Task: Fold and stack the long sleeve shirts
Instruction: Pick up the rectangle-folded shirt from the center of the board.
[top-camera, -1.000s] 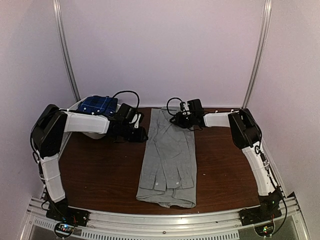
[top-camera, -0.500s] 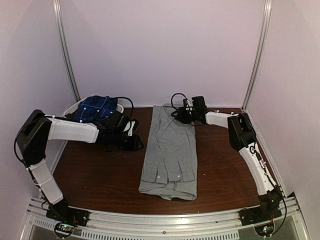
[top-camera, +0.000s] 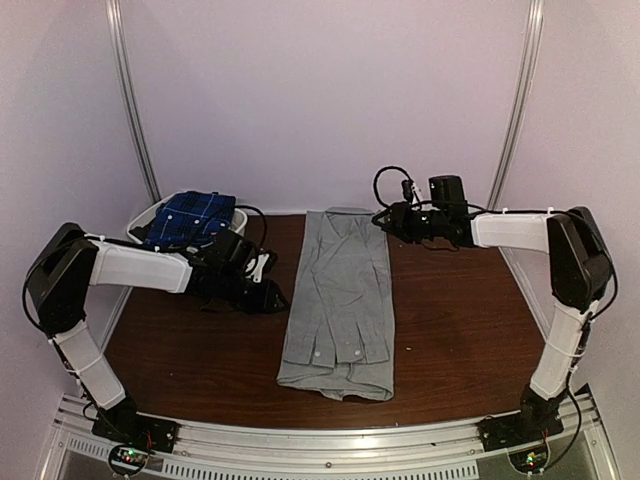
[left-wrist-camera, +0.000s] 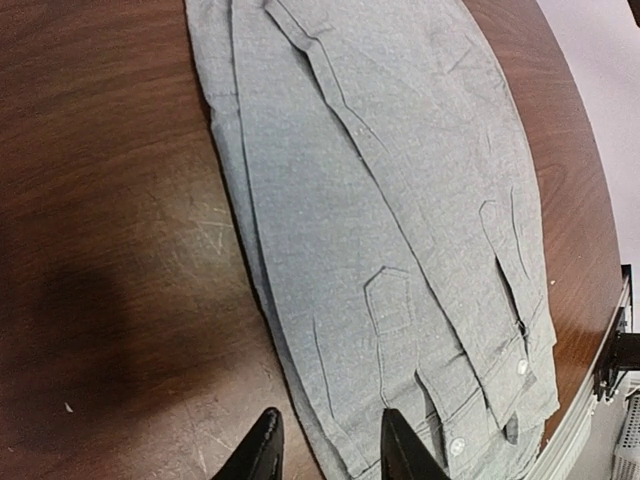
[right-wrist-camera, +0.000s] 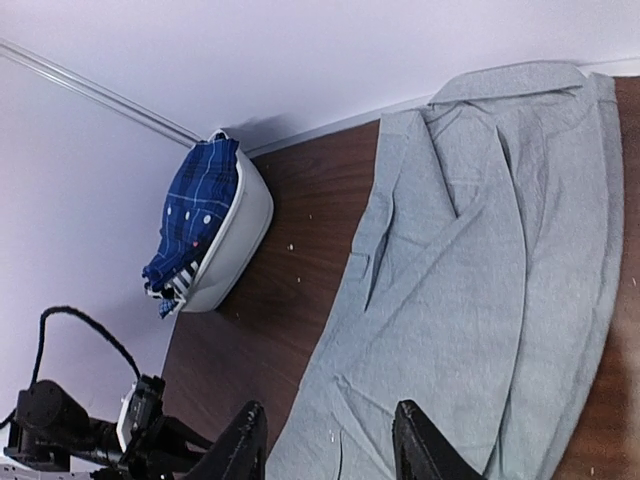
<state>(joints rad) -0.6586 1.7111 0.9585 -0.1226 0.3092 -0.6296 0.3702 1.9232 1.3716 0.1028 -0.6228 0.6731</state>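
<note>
The grey shirt lies folded lengthwise into a long strip down the middle of the table, collar at the far end and cuffs with white buttons at the near end. My left gripper is open and empty, low beside the strip's left edge. In the left wrist view its gripper straddles that edge of the grey shirt. My right gripper is open and empty, just right of the collar. In the right wrist view the gripper hovers over the grey shirt. Dark blue plaid shirts are heaped in the basket.
The white oval basket stands at the back left corner; it also shows in the right wrist view with the plaid shirts in it. Brown table shows on both sides of the strip. Walls close in behind and beside.
My right arm has swung out to the right and its gripper has drawn back from the collar. My left gripper has shifted toward the near end alongside the shirt's left edge. The shirt lies as before.
</note>
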